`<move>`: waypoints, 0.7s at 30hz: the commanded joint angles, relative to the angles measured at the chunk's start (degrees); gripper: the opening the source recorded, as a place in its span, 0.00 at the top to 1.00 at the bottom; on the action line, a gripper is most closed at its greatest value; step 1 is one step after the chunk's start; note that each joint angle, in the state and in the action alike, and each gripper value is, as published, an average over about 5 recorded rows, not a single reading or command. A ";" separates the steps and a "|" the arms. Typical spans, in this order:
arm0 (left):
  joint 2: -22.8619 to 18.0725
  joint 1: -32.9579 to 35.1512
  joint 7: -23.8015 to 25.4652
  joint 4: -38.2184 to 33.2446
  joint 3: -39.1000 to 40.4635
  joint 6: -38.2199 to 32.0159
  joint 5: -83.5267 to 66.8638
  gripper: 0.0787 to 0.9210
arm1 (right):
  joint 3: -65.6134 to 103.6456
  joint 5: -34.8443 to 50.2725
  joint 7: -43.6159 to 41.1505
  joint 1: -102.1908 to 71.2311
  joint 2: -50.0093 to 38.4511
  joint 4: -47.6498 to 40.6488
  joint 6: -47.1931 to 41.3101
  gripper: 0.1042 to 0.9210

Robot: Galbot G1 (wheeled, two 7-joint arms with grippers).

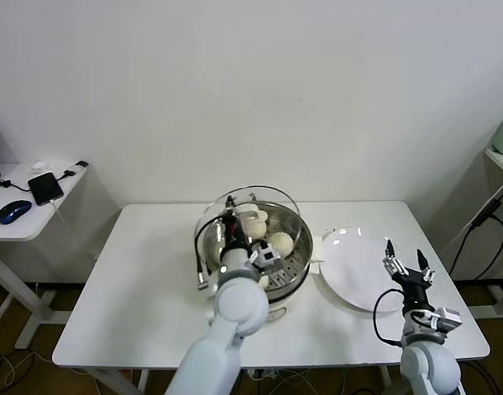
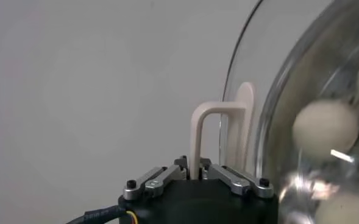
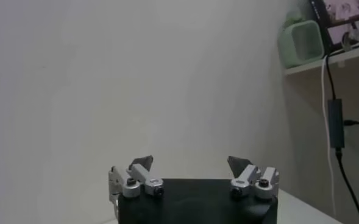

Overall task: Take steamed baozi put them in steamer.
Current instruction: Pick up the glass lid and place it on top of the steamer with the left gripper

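The steamer (image 1: 294, 267), a shiny steel pot, stands mid-table with cream-white steamed baozi (image 1: 281, 243) (image 2: 325, 125) on its tray; another baozi (image 1: 256, 222) lies further back. My left gripper (image 1: 232, 224) (image 2: 192, 173) is shut on the white handle (image 2: 205, 125) of the round glass lid (image 1: 272, 196) (image 2: 261, 73). It holds the lid on edge, tilted over the steamer's left side. My right gripper (image 1: 407, 265) (image 3: 191, 163) stands open and empty at the right edge of the white plate (image 1: 350, 267).
The white plate lies flat, right of the steamer. A side desk (image 1: 20, 222) at the far left carries a phone (image 1: 45, 188) and a mouse (image 1: 14, 211). A cable (image 1: 482, 218) hangs at the far right, below a shelf with a green box (image 3: 301, 42).
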 commanded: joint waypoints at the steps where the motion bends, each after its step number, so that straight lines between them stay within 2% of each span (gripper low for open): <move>1: -2.83 -3.10 -1.76 4.75 6.32 2.77 -4.13 0.89 | 0.00 -0.19 0.03 0.06 0.39 -0.10 0.07 0.12; 8: -2.83 -1.96 -1.59 6.02 5.66 2.77 4.80 0.89 | -0.06 -0.32 0.02 0.10 0.59 -0.25 0.14 0.12; 21: -2.83 -0.71 -0.23 7.29 5.61 2.77 9.97 0.89 | -0.24 -0.40 0.00 0.33 0.76 -0.81 0.40 0.12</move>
